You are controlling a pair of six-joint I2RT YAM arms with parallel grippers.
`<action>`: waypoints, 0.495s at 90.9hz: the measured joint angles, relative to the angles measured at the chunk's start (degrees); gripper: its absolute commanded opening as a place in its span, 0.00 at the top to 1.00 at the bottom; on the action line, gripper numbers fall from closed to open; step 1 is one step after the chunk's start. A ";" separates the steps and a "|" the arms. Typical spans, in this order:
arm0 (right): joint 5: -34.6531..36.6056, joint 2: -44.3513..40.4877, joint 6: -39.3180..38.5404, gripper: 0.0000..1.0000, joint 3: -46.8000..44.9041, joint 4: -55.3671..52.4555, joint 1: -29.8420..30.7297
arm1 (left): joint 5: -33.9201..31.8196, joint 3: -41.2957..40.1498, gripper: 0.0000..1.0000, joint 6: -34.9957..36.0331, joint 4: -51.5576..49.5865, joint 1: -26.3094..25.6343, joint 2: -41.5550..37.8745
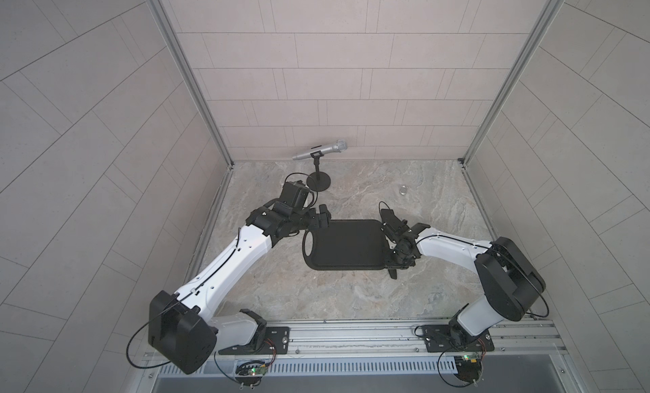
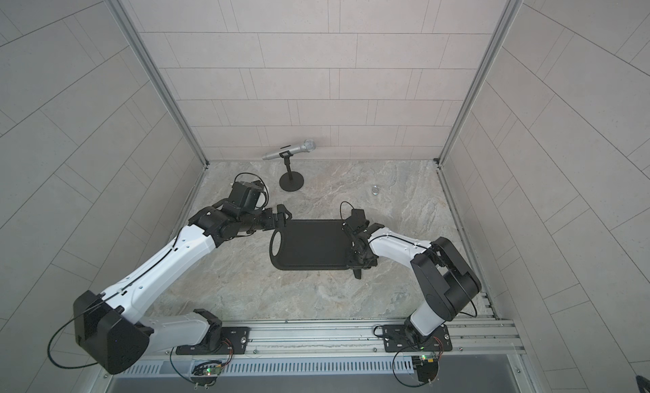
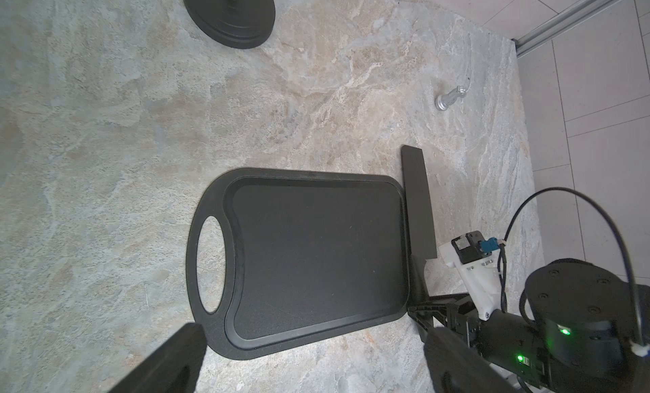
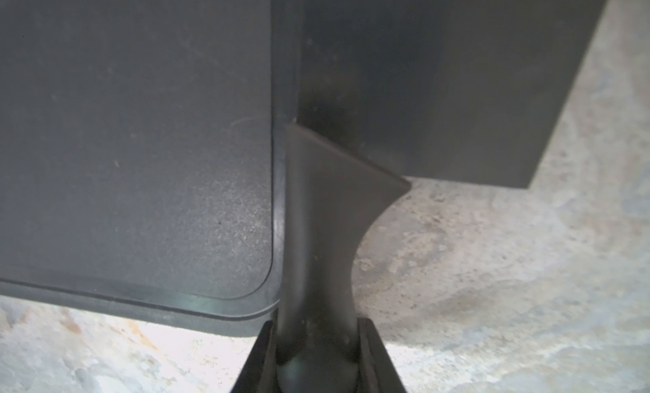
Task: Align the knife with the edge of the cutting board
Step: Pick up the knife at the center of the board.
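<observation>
The right gripper [image 4: 314, 338] is closed on the slim handle of the knife [image 3: 416, 205], with one finger at each side. The knife lies along the short edge of the cutting board [image 3: 316, 254], opposite the oval hole and just beside it. The left gripper [image 1: 320, 218] is wide open and empty, near the hole end.
</observation>
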 measured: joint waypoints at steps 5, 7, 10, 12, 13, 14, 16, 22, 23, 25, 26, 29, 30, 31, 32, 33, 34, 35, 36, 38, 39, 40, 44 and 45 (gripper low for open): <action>0.04 -0.46 0.00 1.00 -0.42 0.37 0.00 | 0.00 0.00 0.00 0.00 0.00 0.00 0.00; 0.04 -0.70 0.00 1.00 -0.63 0.57 0.00 | 0.00 0.00 0.00 0.00 0.00 0.00 0.00; 0.04 -1.05 0.00 1.00 -0.98 0.94 0.00 | 0.00 0.00 0.00 0.00 0.00 0.00 0.00; 0.04 -1.33 0.00 1.00 -1.29 1.22 0.00 | 0.00 0.00 0.00 0.00 0.00 0.00 0.00; 0.04 -1.46 0.02 1.00 -1.42 1.38 0.00 | 0.00 0.00 0.00 0.00 0.00 0.00 0.00; 0.04 -1.66 0.02 1.00 -1.62 1.53 0.00 | 0.00 0.00 0.00 0.00 0.00 0.00 0.00; 0.04 -2.08 0.02 1.00 -2.03 1.81 0.00 | 0.00 0.00 0.00 0.00 0.00 0.00 0.00; 0.09 -3.63 0.22 1.00 -3.52 2.10 0.00 | -0.02 0.00 0.00 0.00 0.00 0.00 0.00; 0.11 -3.93 0.26 1.00 -3.78 2.12 0.00 | 0.00 0.00 0.00 0.00 0.00 0.00 0.00; 0.15 -4.55 0.39 1.00 -4.33 2.16 0.00 | 0.00 0.00 0.00 0.00 0.00 0.00 0.00; 0.20 -5.03 0.46 1.00 -4.68 2.19 0.00 | 0.00 0.00 0.00 0.00 0.00 0.00 0.00; 0.26 -6.16 0.70 1.00 -5.46 2.19 0.00 | 0.00 0.00 0.00 0.00 0.00 0.00 0.00; 0.28 -6.56 0.72 1.00 -5.73 2.23 0.00 | 0.00 0.00 0.00 0.00 0.00 0.00 0.00; 0.28 -6.95 0.81 1.00 -5.97 2.21 0.00 | 0.00 0.00 0.00 0.00 0.00 0.00 0.00; 0.35 -7.54 0.94 1.00 -6.25 2.23 0.00 | 0.00 0.00 0.00 0.00 0.00 0.00 0.00; 0.42 -7.91 0.96 1.00 -6.47 2.25 0.00 | 0.00 0.00 0.00 0.00 0.00 0.00 0.00; 0.44 -8.35 1.09 1.00 -6.67 2.25 0.00 | 0.00 0.00 0.00 0.00 0.00 0.00 0.00; 0.48 -8.74 1.18 1.00 -6.86 2.29 0.02 | 0.00 0.00 0.00 0.00 0.02 0.00 0.00; 0.55 -9.14 1.25 1.00 -7.04 2.34 0.02 | 0.00 0.00 0.00 0.00 0.00 0.00 0.00; 0.66 -10.08 1.53 1.00 -7.45 2.47 0.09 | 0.00 0.00 0.00 0.00 0.00 0.00 0.00; 0.74 -10.45 1.57 1.00 -7.61 2.56 0.11 | 0.00 0.00 0.00 0.00 0.00 0.00 0.00; 0.83 -10.80 1.66 1.00 -7.76 2.62 0.15 | 0.00 0.00 0.00 0.00 0.00 0.00 0.00; 1.20 -12.48 2.14 1.00 -8.44 3.02 0.44 | 0.00 0.00 0.00 0.00 0.00 0.00 0.00; 1.36 -12.83 2.25 1.00 -8.59 3.10 0.52 | 0.00 0.00 0.00 0.00 0.00 0.00 0.00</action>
